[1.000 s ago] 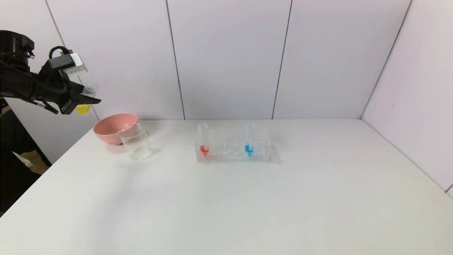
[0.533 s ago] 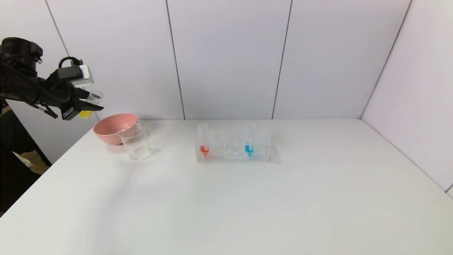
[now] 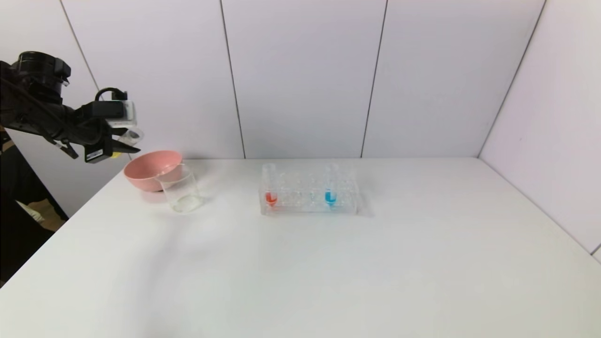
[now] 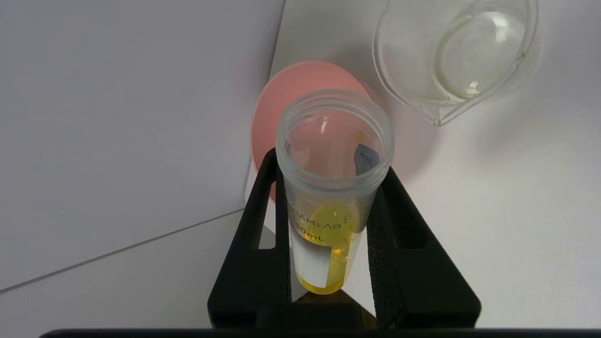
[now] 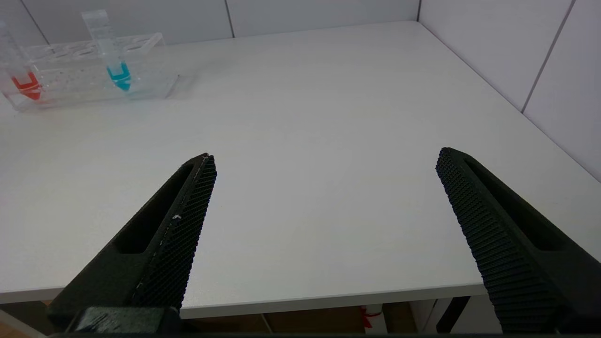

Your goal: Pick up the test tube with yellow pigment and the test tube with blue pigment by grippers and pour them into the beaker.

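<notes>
My left gripper (image 3: 123,144) is shut on the test tube with yellow pigment (image 4: 328,206) and holds it tilted in the air left of and above the pink bowl (image 3: 152,169). The tube's open mouth (image 3: 133,136) points toward the beaker (image 3: 181,188), which stands on the table in front of the bowl; the beaker also shows in the left wrist view (image 4: 458,51). The test tube with blue pigment (image 3: 330,188) stands in the clear rack (image 3: 345,195). My right gripper (image 5: 324,164) is open and empty over the table's near right edge, out of the head view.
A tube with red liquid (image 3: 270,188) stands at the rack's left end. The white table (image 3: 328,272) ends at walls behind and on the right. The rack also shows in the right wrist view (image 5: 155,84).
My left gripper has lowered slightly, tipping the yellow tube further over. The right arm has not moved.
</notes>
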